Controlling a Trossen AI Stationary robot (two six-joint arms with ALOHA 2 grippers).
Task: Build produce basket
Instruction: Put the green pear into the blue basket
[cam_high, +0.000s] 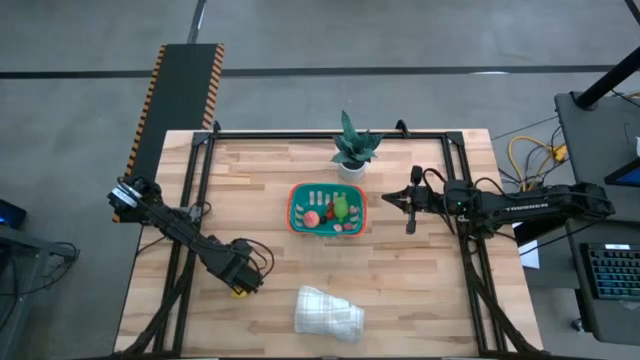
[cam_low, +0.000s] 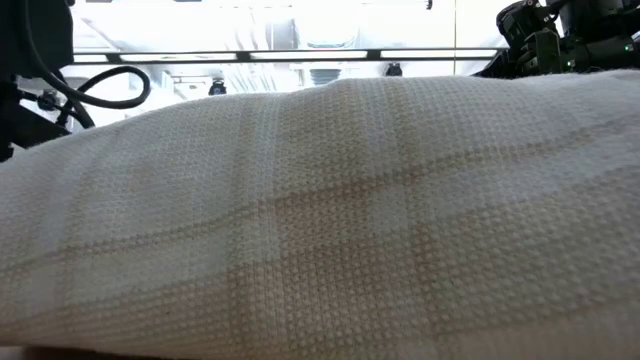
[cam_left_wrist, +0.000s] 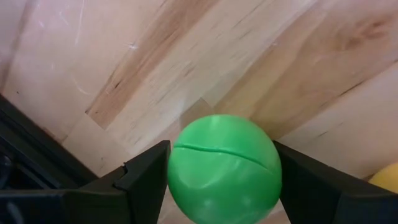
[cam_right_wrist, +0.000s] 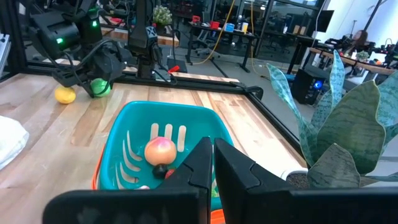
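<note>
Even, bright overhead light on desk (cam_high: 420, 290); soft short shadows. Low view: cloth (cam_low: 320, 220) fills frame, background at 12 o'clock blown out. Green ball (cam_left_wrist: 224, 168) slightly soft.

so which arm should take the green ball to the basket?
Left. Its tool is around the green ball, near the table's left front. The right tool, shut and empty, waits beside the basket.

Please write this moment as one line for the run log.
left gripper: around green ball beside yellow piece | right gripper: shut, beside basket | basket: partly filled
</note>
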